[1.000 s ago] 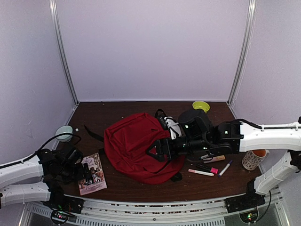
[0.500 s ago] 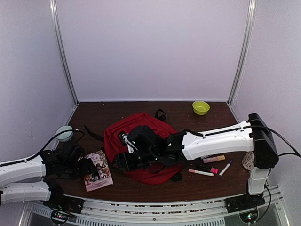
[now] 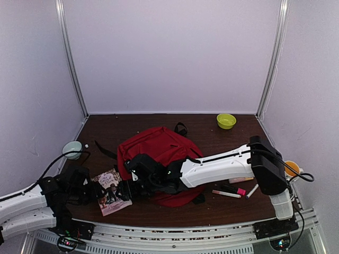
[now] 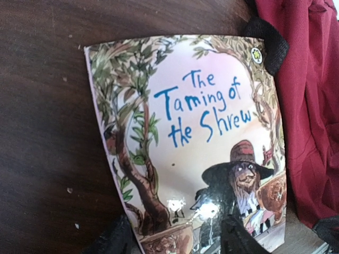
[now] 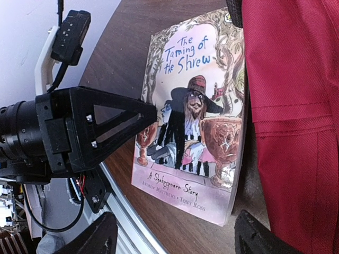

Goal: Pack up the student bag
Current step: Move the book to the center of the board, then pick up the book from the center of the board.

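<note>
From above: the large dark-red fabric student bag (image 3: 159, 148) lies mid-tabletop (image 3: 132, 124), with a glossy illustrated paperback book (image 3: 112, 190) against its left side; left wrist: the left tool (image 4: 174, 228), jaws apart, straddles the book's edge, holding nothing; right wrist: the right tool (image 5: 177, 225) hangs wide open above the book.
</note>
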You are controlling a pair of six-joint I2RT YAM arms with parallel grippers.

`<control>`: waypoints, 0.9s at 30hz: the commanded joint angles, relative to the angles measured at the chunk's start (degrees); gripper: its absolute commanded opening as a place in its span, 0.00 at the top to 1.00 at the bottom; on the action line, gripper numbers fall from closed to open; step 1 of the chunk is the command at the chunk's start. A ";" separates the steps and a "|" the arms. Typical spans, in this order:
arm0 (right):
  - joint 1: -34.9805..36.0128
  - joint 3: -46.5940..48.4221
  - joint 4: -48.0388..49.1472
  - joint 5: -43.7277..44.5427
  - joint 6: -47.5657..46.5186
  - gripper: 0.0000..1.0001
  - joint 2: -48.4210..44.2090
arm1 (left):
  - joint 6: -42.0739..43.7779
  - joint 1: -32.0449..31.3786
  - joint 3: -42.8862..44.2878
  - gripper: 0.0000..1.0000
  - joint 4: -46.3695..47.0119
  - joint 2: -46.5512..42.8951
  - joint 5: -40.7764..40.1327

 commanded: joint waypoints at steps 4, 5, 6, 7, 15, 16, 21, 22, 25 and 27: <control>0.36 2.94 -0.74 2.55 2.11 0.23 2.29 | -1.62 0.12 -1.58 0.51 -5.22 -3.19 1.36; 0.39 3.33 -1.07 2.77 2.29 0.23 2.90 | -1.65 0.14 -1.57 0.52 -5.35 -3.44 1.35; 0.38 3.73 -1.30 3.03 2.58 0.23 3.55 | -1.77 0.15 -1.68 0.53 -5.45 -3.76 1.42; 0.40 4.20 -1.74 3.26 2.93 0.23 4.30 | -1.89 0.14 -1.72 0.53 -5.43 -4.11 1.48; 0.46 6.84 -3.15 3.70 4.45 0.23 8.92 | -1.86 0.14 -1.77 0.53 -5.46 -4.65 1.53; 0.46 7.24 -3.19 3.51 4.65 0.23 9.44 | -1.82 0.15 -1.79 0.54 -5.46 -4.59 1.53; 0.83 9.59 -0.80 -0.84 5.86 0.25 12.03 | -1.84 0.15 -1.70 0.55 -5.22 -4.74 1.44; 0.91 9.80 0.61 -2.20 6.20 0.25 12.37 | -1.80 0.14 -1.71 0.55 -5.15 -4.74 1.50; 1.10 10.43 3.18 -4.75 6.66 0.28 12.86 | -1.81 0.14 -1.71 0.56 -5.08 -4.88 1.57; 1.10 10.64 4.54 -5.69 6.94 0.30 12.97 | -1.84 0.08 -1.86 0.56 -5.09 -5.10 1.59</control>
